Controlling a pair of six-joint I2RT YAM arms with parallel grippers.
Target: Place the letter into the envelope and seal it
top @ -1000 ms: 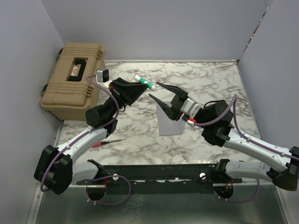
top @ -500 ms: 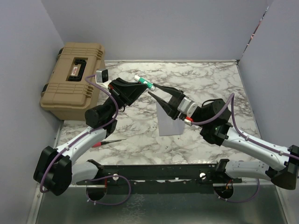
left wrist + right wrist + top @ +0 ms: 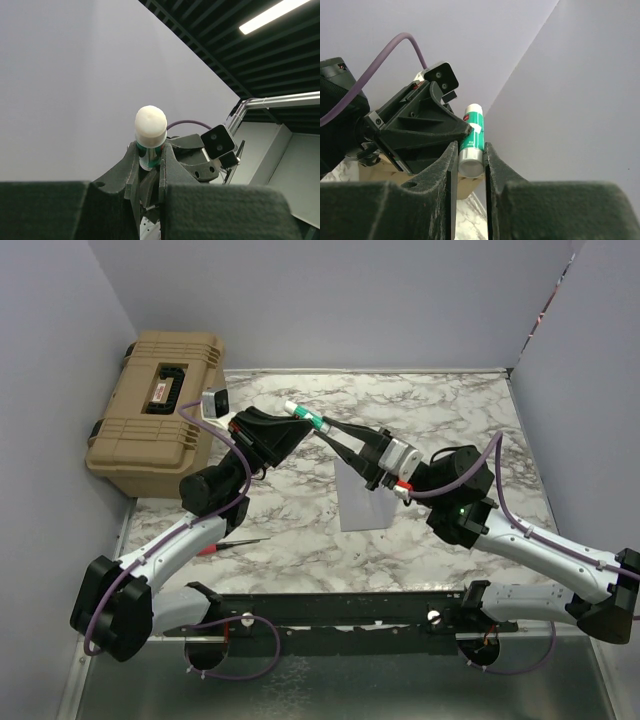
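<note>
The grey-lilac envelope (image 3: 360,505) lies flat on the marble table, below both grippers. The letter is out of view. Above the table, a green-and-white glue stick (image 3: 308,418) is held in the air. My left gripper (image 3: 298,425) is shut on its green middle, with the white end of the glue stick (image 3: 150,125) poking out past the left gripper (image 3: 150,156). My right gripper (image 3: 470,155) comes in from the right. Its pads press both sides of the silver end of the glue stick (image 3: 472,150). In the top view, the right gripper (image 3: 326,430) meets the left one tip to tip.
A tan hard case (image 3: 158,412) stands at the back left of the table. A thin red-handled tool (image 3: 228,544) lies near the left arm. Lilac walls close in the back and both sides.
The right gripper has moved left and up to the glue stick, and its jaws have narrowed from wide open down onto the stick's end. The left arm has barely moved.
</note>
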